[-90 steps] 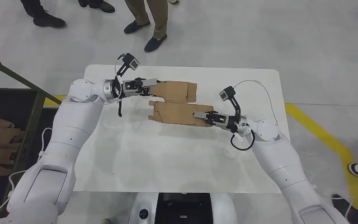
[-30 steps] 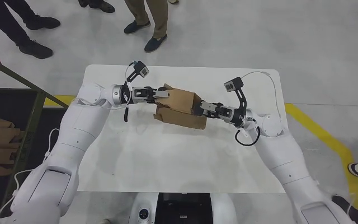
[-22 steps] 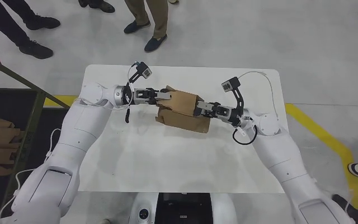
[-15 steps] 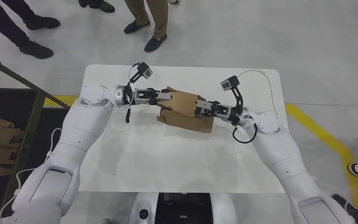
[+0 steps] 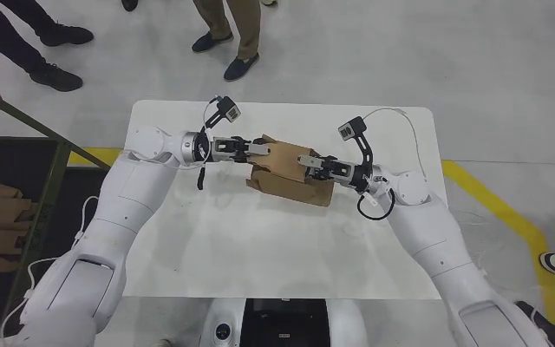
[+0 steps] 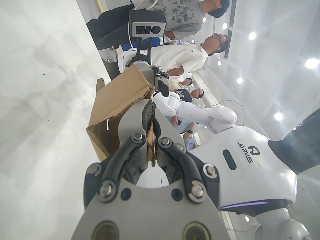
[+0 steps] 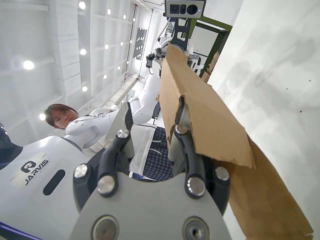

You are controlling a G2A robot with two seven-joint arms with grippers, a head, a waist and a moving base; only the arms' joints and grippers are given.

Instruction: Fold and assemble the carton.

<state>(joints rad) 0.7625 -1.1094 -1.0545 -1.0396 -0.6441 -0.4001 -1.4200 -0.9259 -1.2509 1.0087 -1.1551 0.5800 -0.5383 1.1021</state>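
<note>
A brown carton (image 5: pixel 290 171) is held partly opened into a sleeve above the far half of the white table (image 5: pixel 260 252). My left gripper (image 5: pixel 257 148) comes in from the left and is shut on the carton's upper corner edge. In the left wrist view the torn cardboard edge of the carton (image 6: pixel 117 101) is pinched between that gripper's fingers (image 6: pixel 136 116). My right gripper (image 5: pixel 305 162) is at the carton's right end, open. In the right wrist view one of the right gripper's (image 7: pixel 153 108) fingers sits behind a carton panel (image 7: pixel 200 116) and the other finger stands free.
Several people stand beyond the table's far edge (image 5: pixel 234 65). A green frame (image 5: pixel 39 130) and stacked cardboard (image 5: pixel 10 221) lie off the table's left side. The near half of the table has free room.
The carton, held flat above the table three seconds ago, is now held opened between the grippers. Over the last second it shifted slightly right, and the right gripper moved in along its top.
</note>
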